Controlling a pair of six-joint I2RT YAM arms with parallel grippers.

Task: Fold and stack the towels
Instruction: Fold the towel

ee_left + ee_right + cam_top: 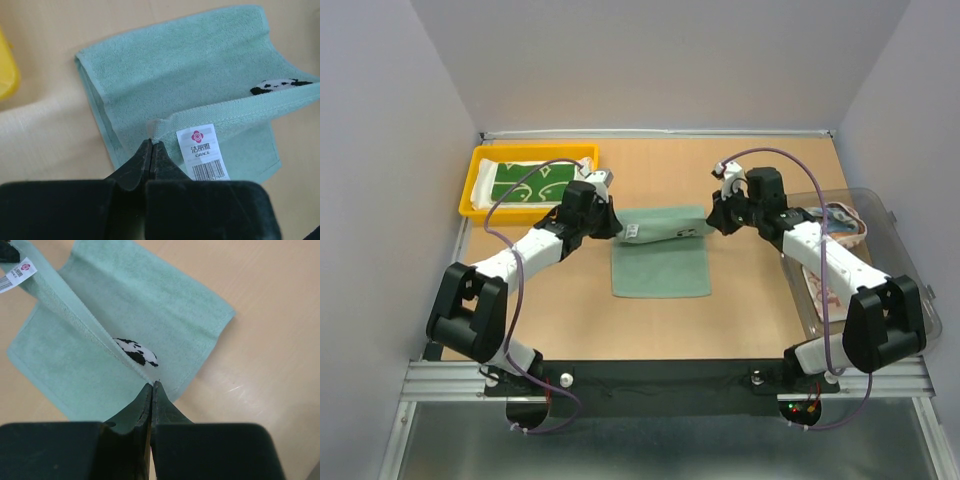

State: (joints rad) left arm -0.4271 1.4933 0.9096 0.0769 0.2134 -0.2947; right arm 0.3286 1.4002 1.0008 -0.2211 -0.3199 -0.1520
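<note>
The pale teal towel [661, 268] lies mid-way across the table [750, 310], its far edge raised, with the left gripper [151, 144] and right gripper [153, 385] each clamped on a corner. It looks light and floppy, so corner holds suit it.

On my screens the pale teal-green towel [660, 265] is one plain shade, broken only by a small black-and-white patch [135, 351] near its hem and a white label [202, 151] with a pink flower mark and a black barcode. I see the dark green towel [532, 182] crossed by thin white curved lines inside the yellow tray [472, 195], on a light tan table [750, 320]. The left arm [520, 255] and right arm [820, 250] read white with black joints, the left gripper [151, 142] and right gripper [152, 385] black, and the clear bin [910, 250] shows a white cloth [845, 220] with reddish print.
</note>
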